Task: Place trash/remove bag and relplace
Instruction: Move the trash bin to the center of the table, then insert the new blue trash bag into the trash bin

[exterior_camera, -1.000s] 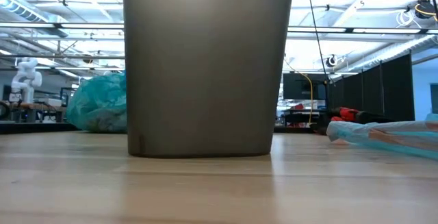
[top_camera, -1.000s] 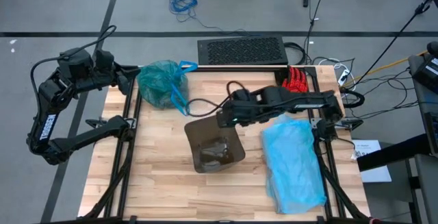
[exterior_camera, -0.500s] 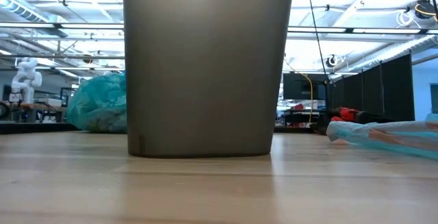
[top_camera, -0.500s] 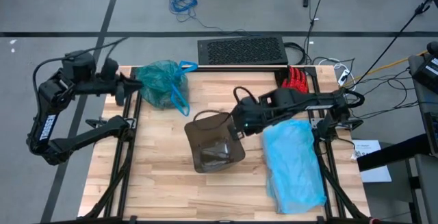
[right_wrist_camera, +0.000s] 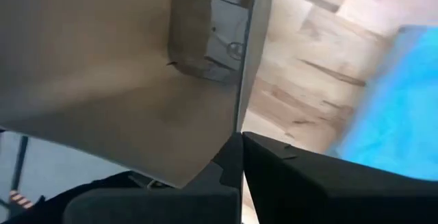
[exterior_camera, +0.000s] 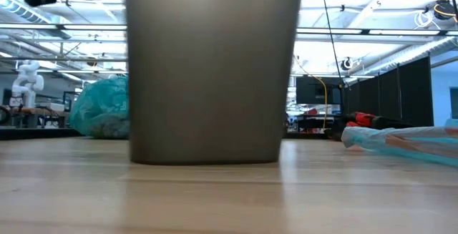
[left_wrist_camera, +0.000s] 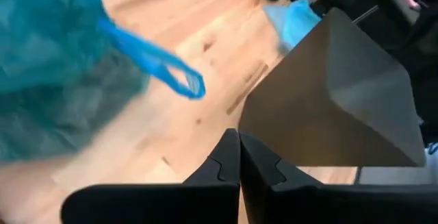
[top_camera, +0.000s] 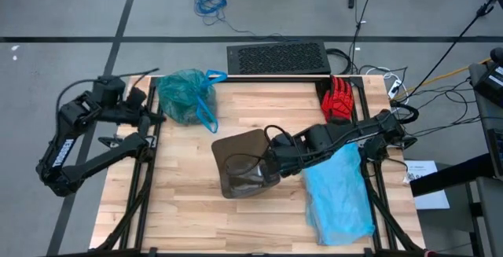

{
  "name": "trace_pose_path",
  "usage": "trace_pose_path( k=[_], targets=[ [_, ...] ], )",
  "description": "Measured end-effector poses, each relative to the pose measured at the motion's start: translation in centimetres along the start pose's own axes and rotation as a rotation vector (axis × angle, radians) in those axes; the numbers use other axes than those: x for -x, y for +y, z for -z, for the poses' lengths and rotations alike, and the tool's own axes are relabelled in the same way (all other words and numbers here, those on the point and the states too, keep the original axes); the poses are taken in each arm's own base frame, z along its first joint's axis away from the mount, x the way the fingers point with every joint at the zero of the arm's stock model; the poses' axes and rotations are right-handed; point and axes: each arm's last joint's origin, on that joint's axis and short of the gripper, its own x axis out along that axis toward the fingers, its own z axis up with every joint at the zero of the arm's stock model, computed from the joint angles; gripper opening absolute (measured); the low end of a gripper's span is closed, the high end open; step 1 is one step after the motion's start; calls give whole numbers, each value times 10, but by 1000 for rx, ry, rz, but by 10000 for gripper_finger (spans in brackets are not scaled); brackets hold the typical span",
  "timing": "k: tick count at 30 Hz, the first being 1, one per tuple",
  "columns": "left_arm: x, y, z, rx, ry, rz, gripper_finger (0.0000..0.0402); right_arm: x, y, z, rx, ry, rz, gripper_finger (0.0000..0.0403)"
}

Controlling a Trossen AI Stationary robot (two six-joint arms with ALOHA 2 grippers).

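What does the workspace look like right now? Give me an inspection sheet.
Surface: wooden table, bare around the items.
Job's things: teal-green bag at far left corner, blue handle loops toward centre; brown bin at centre; sky-blue bag at right; trash not clearly seen.
Clutter: red glove at far right edge.
Grippers: left gripper shut, empty, above the table's left edge; right gripper shut at the bin's rim.
Cables: blue cable on floor; wires at right edge.
Surroundings: black grille box behind table.

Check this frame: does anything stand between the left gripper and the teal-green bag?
Nothing visible does. The left gripper, shut and empty, sits at the table's left edge, and the teal-green bag lies just beyond it on bare wood. The brown bin stands off to the side, with the right gripper at its rim.
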Motion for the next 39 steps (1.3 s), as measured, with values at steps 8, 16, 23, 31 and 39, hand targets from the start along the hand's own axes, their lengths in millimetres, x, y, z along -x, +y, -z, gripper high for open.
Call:
trace_pose_path(
  k=[8,16,23,31,39],
  targets=[
    [-22,16,27,139,-21,116,1,-11,13,-1,-17,-14,-122,0],
    [-27,20,30,146,-41,134,1,-13,20,-2,-21,-25,-199,0],
    [-21,10,8,115,-219,251,0,-12,14,-3,-58,-81,-144,0],
    [-11,-1,-10,29,-355,371,0,-12,-14,0,-107,-69,151,0],
    [-11,-2,-14,-1,-388,377,1,-27,-25,4,-162,-9,268,7]
  ],
)
